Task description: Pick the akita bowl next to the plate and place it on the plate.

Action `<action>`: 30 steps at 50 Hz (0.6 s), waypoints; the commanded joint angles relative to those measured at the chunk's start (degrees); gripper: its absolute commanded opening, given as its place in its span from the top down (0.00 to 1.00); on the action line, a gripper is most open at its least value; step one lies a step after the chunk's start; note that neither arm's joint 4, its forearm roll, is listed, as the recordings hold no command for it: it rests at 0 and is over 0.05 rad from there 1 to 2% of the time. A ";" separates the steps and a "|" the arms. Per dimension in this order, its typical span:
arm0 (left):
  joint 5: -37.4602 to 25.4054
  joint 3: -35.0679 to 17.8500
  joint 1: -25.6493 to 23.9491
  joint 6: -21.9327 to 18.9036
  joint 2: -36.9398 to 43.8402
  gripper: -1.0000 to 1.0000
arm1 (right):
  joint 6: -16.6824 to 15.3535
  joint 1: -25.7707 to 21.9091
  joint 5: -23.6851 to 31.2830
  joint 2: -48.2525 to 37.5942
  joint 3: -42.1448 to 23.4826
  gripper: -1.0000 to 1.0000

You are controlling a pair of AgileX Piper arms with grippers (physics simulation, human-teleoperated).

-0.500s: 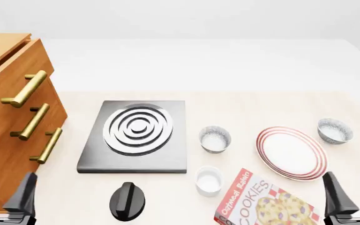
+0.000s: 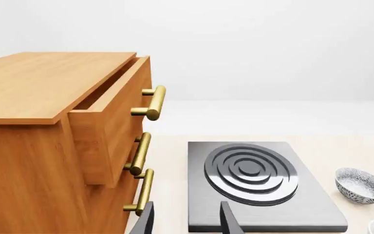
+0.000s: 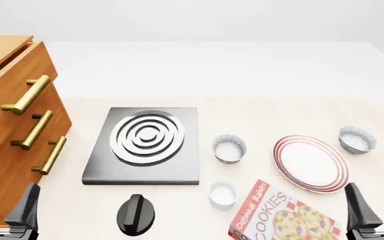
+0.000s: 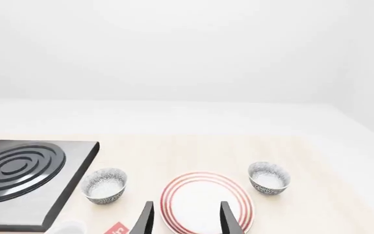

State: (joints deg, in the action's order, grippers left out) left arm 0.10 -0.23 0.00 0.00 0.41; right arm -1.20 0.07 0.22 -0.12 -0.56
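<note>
The akita bowl [image 3: 357, 139] sits near the right edge of the table [image 3: 259, 112], just beside the far right rim of the plate [image 3: 311, 162]. It stands upright and has nothing in it.

Now from big to small. A wooden cabinet [image 3: 5, 125] with gold handles stands at the left edge of the table, and its top drawer is pulled out a little. Next to it lies a grey stove plate [image 3: 145, 145] with silver rings. The plate with red rings is bare, so the job has not started yet. A cookie box [image 3: 279, 217] lies at the near edge, close to the plate. A second speckled bowl [image 3: 229, 148] sits between the stove plate and the plate, a bit apart from both. I think the bowl by the right edge is the one to take, as it is closer to the plate. A black knob [image 3: 136, 214] and a small white cup [image 3: 223, 192] sit toward the near edge.

Nothing seems to have moved since a moment ago. The left end effector [image 3: 5, 202] and the right end effector [image 3: 379, 205] both wait at the near edge, fingers spread wide and holding nothing. The right one is closer to the akita bowl, so it likely has to reach forward over the plate.
</note>
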 commanded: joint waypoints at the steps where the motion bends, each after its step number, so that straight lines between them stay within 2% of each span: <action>1: 0.01 -0.01 0.00 0.00 0.02 0.00 | -0.79 0.31 0.32 -0.42 -0.66 0.00; 18: 0.01 -0.01 0.00 0.00 0.02 0.00 | -2.40 -0.81 -3.89 -5.96 -1.94 0.00; 30: 0.01 -0.01 0.00 0.00 0.02 0.00 | -2.56 -1.70 -10.00 -14.90 -4.56 0.00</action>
State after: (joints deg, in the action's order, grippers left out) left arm 0.11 -0.24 0.00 0.00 0.43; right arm -3.55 -0.93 -5.96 -9.25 -3.45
